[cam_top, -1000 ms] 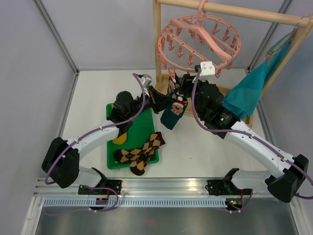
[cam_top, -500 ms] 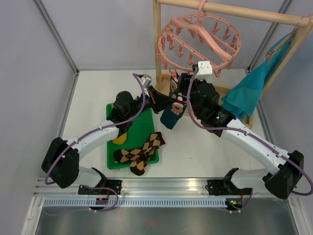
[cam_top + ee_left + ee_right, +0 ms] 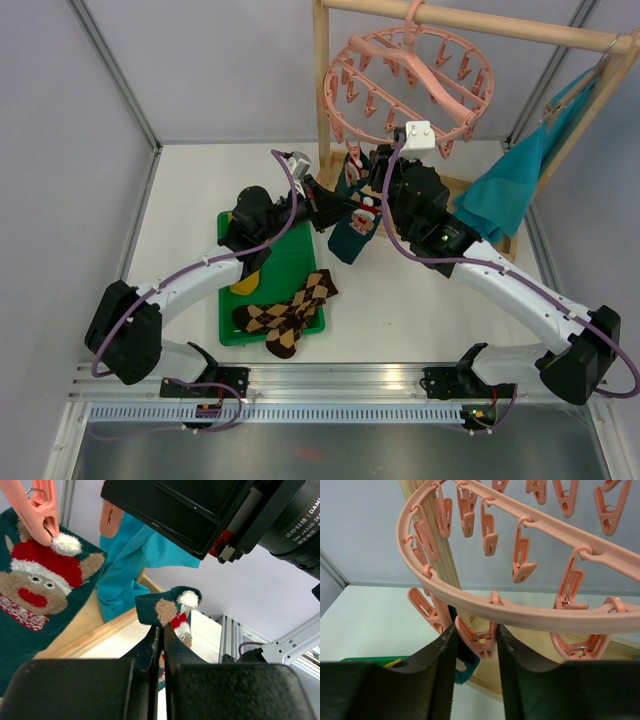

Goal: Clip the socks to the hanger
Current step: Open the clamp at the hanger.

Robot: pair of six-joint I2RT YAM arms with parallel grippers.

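Note:
The round pink hanger [image 3: 410, 80] hangs from the wooden rail. My left gripper [image 3: 161, 630] is shut on a dark teal sock with a red-white Christmas figure [image 3: 172, 611] and holds it up under the hanger. A second teal Christmas sock [image 3: 35, 595] hangs from a pink clip [image 3: 40, 510] at the left. In the top view the teal socks [image 3: 352, 235] hang between my left gripper [image 3: 338, 208] and my right gripper [image 3: 365, 160]. My right gripper [image 3: 476, 630] is closing on a dangling pink clip [image 3: 479, 637] on the ring's near rim, with a finger on each side.
A green tray [image 3: 300, 250] holds the brown argyle socks [image 3: 290, 312] and a mustard yellow sock [image 3: 247, 280]. The wooden rack post [image 3: 322, 90] stands just left of the hanger. A large turquoise cloth [image 3: 510, 190] hangs at the right.
My right arm has barely moved at the hanger's near rim and is closing on a clip. The hanger has stayed in place. My left arm holds still.

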